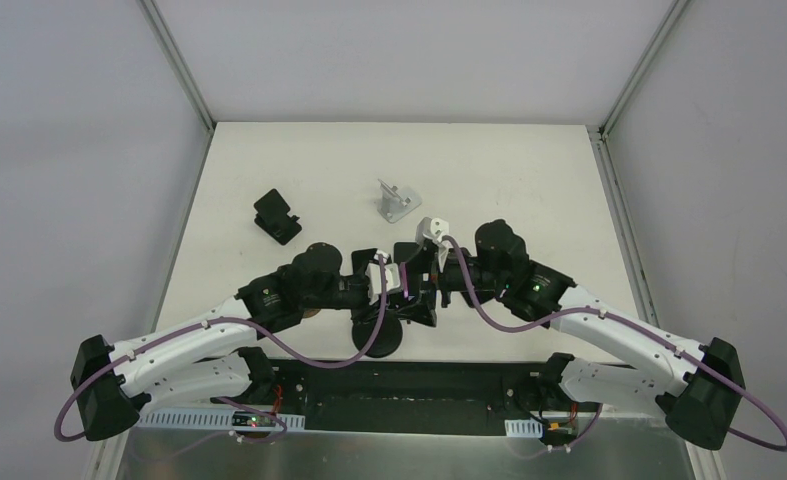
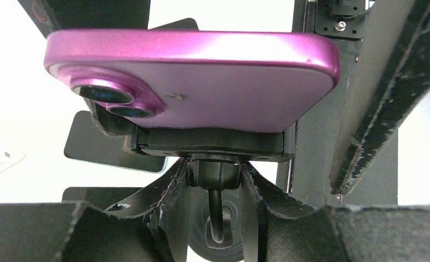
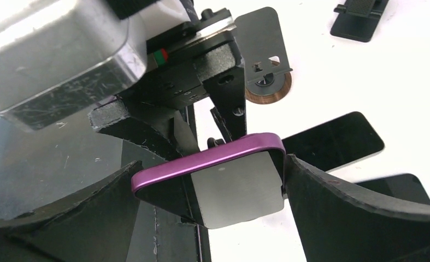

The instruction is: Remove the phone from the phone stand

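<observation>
A magenta phone [image 2: 201, 82] lies in the clamp plate [image 2: 212, 144] of a black phone stand, with its two camera lenses toward the left wrist camera. My left gripper [image 2: 215, 183] is shut on the stand's ball joint [image 2: 215, 170], just under the plate and above the round base [image 2: 219, 243]. In the right wrist view the phone's purple edge [image 3: 212, 157] sits between my right gripper's [image 3: 210, 188] fingers [image 3: 333, 207], which are wide open. In the top view both grippers, left [image 1: 399, 290] and right [image 1: 421, 285], meet over the round base [image 1: 377, 338].
A black stand [image 1: 277, 216] and a silver stand [image 1: 397, 200] sit farther back on the white table [image 1: 529, 180]. Two dark phones [image 3: 333, 141] [image 3: 401, 186] lie flat on the table beside the grippers. A brown disc [image 3: 268, 91] lies nearby.
</observation>
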You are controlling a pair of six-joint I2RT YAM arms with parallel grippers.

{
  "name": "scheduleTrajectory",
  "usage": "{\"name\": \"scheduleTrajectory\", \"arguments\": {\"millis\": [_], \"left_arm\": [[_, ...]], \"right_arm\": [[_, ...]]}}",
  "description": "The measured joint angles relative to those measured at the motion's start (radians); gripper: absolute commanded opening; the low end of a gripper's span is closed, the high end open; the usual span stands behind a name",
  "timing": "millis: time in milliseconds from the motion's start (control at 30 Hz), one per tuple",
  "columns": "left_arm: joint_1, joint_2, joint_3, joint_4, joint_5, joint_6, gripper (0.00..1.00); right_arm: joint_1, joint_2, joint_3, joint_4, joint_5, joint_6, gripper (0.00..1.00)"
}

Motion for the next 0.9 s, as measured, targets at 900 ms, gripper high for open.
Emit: {"name": "scheduleTrajectory", "arguments": {"millis": [900], "left_arm": [[0.001, 0.0, -0.001, 0.0, 0.001, 0.0, 0.0]], "right_arm": [[0.008, -0.005, -0.056, 0.092, 0.004, -0.067, 0.99]]}}
